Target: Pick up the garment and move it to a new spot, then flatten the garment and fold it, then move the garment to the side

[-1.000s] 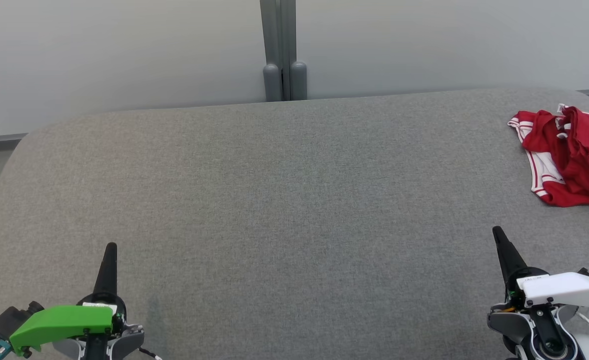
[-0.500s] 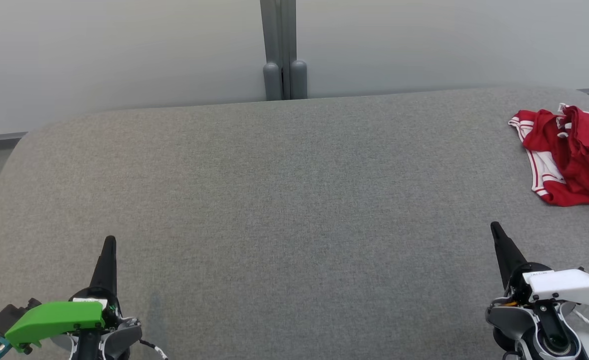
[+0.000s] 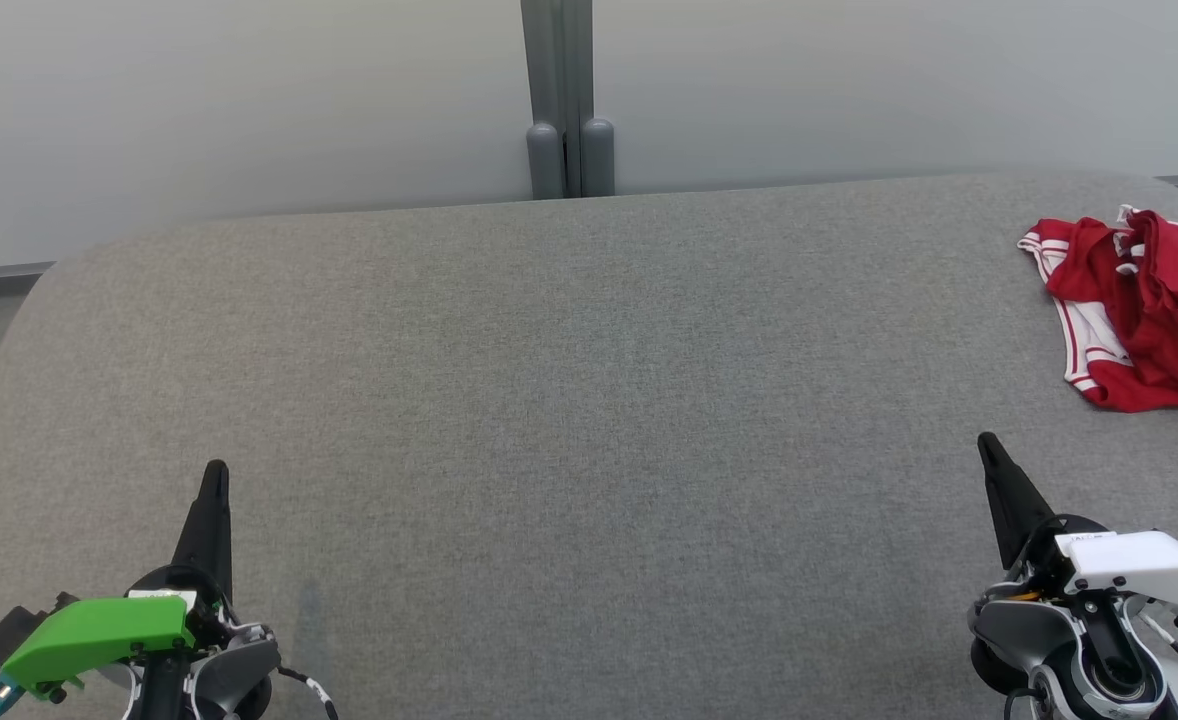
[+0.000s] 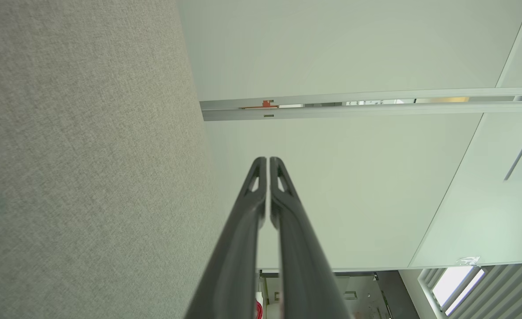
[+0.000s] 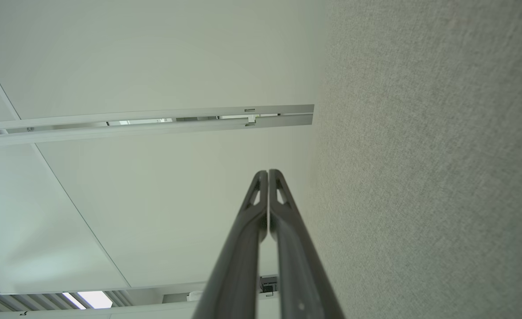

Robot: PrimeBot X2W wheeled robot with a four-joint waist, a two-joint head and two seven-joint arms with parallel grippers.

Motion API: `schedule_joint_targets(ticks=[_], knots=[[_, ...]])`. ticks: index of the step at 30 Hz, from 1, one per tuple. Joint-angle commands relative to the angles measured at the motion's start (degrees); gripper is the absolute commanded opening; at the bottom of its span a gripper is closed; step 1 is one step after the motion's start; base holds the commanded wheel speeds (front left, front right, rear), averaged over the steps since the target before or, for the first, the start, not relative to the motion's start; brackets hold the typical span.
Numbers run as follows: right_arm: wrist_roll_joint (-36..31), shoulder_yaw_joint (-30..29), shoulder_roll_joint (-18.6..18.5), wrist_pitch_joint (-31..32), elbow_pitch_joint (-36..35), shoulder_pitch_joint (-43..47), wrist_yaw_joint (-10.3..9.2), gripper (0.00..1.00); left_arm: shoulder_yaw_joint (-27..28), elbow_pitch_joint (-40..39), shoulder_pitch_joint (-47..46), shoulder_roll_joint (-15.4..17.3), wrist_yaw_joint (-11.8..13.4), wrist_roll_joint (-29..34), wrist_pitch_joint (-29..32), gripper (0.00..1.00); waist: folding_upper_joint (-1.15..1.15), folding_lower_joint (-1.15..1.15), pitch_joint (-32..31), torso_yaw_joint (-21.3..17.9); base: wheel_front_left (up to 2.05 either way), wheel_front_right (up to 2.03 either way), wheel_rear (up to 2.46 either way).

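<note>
1. The grey cloth-covered surface spans almost the whole head view. Its far edge runs straight below the pale wall panels and curves down into rounded corners at far left and far right.
2. A grey post stands just behind the middle of the far edge.
3. The red garment, trimmed with white stripes, lies crumpled at the far right corner of the surface. The picture's edge cuts it off, so how far it reaches toward the right edge cannot be told.
4. The left gripper sits at the near left corner under a green cover. Its dark fingers are pressed together into one point that aims at the far edge, and it carries nothing.
5. The right gripper sits at the near right corner under a white cover. It too is pinched together on nothing, and its tip leans slightly left.
6. The garment lies beyond the right gripper toward the far right corner, with a band of bare cloth between them.
7. In each wrist view the fingers meet at the tips with a hairline seam, and the surface runs along one side. Their height above the cloth cannot be told.
8. A broad stretch of bare grey cloth lies between the grippers, reaching the far edge and the left edge.
</note>
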Motion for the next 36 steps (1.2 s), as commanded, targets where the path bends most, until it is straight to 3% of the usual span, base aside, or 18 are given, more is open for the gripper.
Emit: schedule_joint_targets(ticks=[1,36], knots=[[0.6,-0.2,0.0,0.2,0.2,-0.4,0.02,0.00,0.2,-0.2,-0.6,0.4,-0.3,-0.3,0.3,0.00,0.00,0.00,0.0,0.0,0.00,0.00,0.00],[0.4,-0.2,0.1,0.3,0.2,-0.4,0.02,0.00,0.2,-0.2,-0.6,0.4,-0.3,-0.3,0.2,0.00,0.00,0.00,0.0,0.0,0.00,0.00,0.00]])
